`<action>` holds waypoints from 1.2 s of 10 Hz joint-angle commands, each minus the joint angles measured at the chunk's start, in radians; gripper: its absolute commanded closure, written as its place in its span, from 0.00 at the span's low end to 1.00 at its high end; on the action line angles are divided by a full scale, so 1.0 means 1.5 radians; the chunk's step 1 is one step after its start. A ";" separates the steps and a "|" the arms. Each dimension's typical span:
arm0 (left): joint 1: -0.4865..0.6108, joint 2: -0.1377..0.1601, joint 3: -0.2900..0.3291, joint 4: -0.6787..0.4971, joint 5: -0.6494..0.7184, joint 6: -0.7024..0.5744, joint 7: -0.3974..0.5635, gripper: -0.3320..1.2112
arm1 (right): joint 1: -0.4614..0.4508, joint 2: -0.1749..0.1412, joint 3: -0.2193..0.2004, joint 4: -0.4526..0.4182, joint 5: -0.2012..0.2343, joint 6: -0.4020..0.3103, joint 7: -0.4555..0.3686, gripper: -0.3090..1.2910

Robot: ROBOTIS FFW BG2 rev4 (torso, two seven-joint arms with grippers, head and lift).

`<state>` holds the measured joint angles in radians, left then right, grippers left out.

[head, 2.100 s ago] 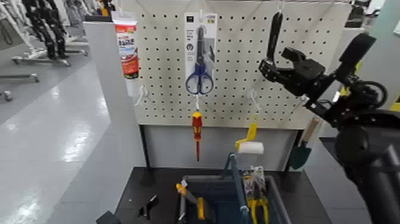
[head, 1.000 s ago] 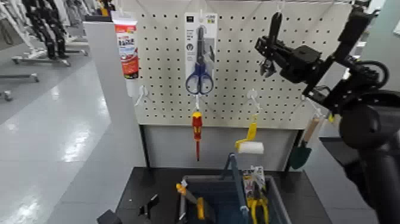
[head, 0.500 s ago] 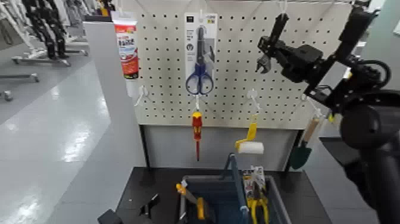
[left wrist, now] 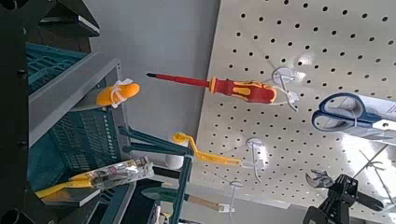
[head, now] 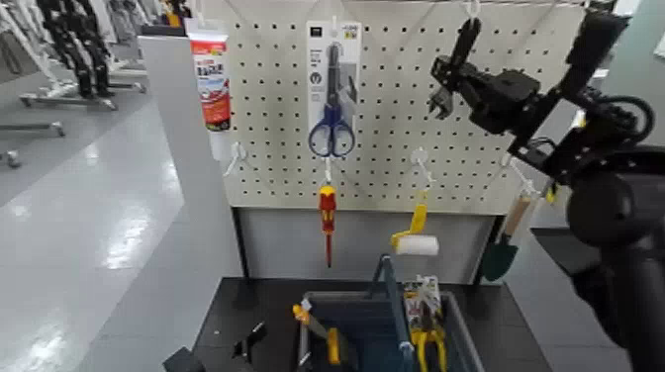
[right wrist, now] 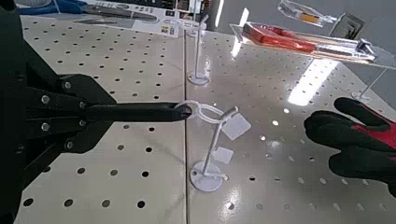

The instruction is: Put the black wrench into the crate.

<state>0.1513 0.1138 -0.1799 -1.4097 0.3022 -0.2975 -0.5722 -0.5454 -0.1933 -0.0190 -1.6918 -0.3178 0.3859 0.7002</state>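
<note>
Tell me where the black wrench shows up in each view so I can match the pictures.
Head view: upper right, the black wrench upright at the right gripper, silvery head below.
Left wrist view: lower right, its silvery head beside the same gripper.
Right wrist view: left of centre, its black handle reaching toward a white loop.
Shared landmark: the perforated board.

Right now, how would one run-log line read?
right hand: shut on wrench | wrench: upper end at white loop, outside crate | left hand: open, low beside crate
</note>
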 commanded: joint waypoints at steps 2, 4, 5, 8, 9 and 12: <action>-0.001 0.001 0.000 0.000 0.000 0.001 0.000 0.28 | 0.019 0.000 -0.005 -0.080 -0.005 0.022 -0.027 0.93; -0.001 0.001 0.000 0.001 0.001 0.001 0.000 0.28 | 0.041 0.001 -0.005 -0.154 -0.009 0.035 -0.047 0.93; -0.002 0.001 0.001 0.001 0.001 0.001 0.000 0.28 | 0.058 0.002 -0.008 -0.187 -0.009 0.048 -0.064 0.93; -0.002 0.001 0.000 0.001 0.001 0.002 0.000 0.28 | 0.118 0.013 -0.017 -0.258 -0.027 0.082 -0.085 0.93; -0.002 0.000 0.000 0.001 0.001 0.003 0.000 0.28 | 0.154 0.019 -0.020 -0.285 -0.042 0.103 -0.104 0.93; -0.001 -0.001 -0.002 0.002 0.000 0.003 0.001 0.28 | 0.256 0.025 -0.020 -0.309 -0.116 0.152 -0.144 0.93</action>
<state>0.1503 0.1120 -0.1808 -1.4066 0.3024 -0.2927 -0.5711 -0.1899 -0.1573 -0.0496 -2.1530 -0.4709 0.5990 0.4835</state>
